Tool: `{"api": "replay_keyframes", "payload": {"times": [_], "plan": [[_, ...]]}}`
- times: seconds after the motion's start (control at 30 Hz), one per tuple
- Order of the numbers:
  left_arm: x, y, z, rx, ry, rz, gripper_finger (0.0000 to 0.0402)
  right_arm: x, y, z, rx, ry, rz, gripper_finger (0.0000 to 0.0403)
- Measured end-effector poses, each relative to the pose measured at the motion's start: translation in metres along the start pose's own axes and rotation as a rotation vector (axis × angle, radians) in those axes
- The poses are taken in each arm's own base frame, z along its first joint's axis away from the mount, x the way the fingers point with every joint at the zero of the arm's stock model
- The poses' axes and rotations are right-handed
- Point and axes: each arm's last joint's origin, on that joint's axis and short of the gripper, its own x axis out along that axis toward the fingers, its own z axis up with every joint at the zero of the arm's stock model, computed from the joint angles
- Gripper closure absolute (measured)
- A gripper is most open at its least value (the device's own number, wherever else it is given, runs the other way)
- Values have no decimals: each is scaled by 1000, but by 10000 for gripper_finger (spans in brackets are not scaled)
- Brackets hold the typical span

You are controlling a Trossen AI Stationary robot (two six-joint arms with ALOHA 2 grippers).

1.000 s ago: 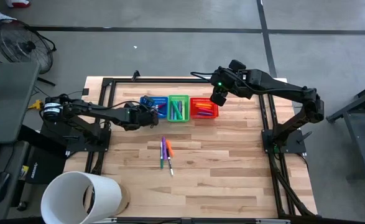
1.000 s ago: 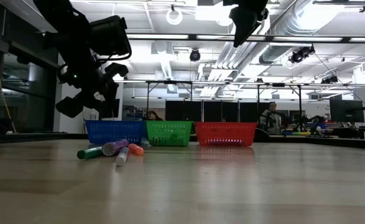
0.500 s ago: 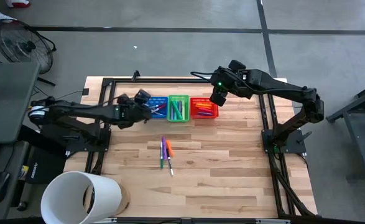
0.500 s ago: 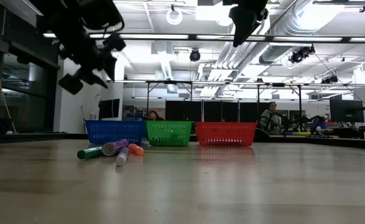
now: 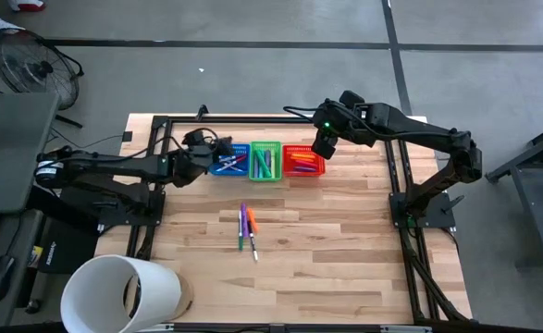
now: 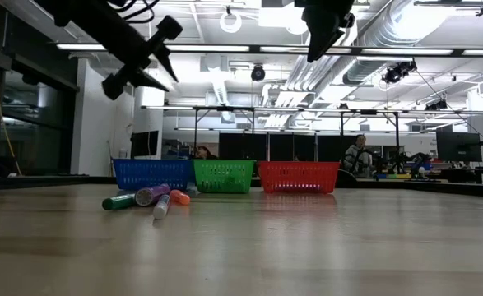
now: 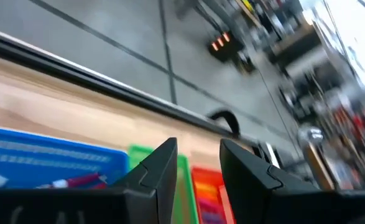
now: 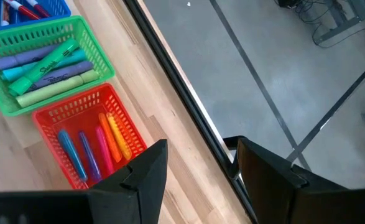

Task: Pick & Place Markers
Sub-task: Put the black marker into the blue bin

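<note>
Several loose markers [image 5: 246,228] in purple, green, orange and white lie flat side by side at the table's middle, and the low view shows these markers [image 6: 146,198] in front of the baskets. Blue [image 5: 230,159], green [image 5: 265,159] and red [image 5: 302,161] mesh baskets stand in a row near the far edge, each holding more markers. My left gripper [image 7: 198,168] is open and empty, raised above the blue basket's far left corner [image 5: 217,148]. My right gripper [image 8: 198,180] is open and empty, high above the red basket's right end [image 5: 325,144].
Dark frame rails [image 5: 160,125] run along the table's far, left and right sides. A white cylinder [image 5: 123,294] stands at the near left corner. Bare wood [image 5: 345,250] stretches across the table's near and right parts.
My left gripper has risen from just left of the blue basket and moved toward the far edge. It has tipped upward, so that its fingers now point more level. The arm behind it has drawn back toward the table's left. The markers and my right arm have stayed still.
</note>
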Motion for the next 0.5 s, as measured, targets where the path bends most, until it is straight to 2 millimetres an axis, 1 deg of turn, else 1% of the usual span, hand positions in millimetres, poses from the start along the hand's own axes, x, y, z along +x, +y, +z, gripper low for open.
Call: {"api": "replay_keyframes", "payload": {"times": [0.13,0.33,0.5], "plan": [[0,-6,-2,68,97,-85,282,0,0,0,-2,0,-1,220],[-1,-8,-6,128,250,-164,282,0,0,0,-21,-1,-1,220],[-2,-4,-10,148,333,-155,282,0,0,0,-26,0,3,220]]}}
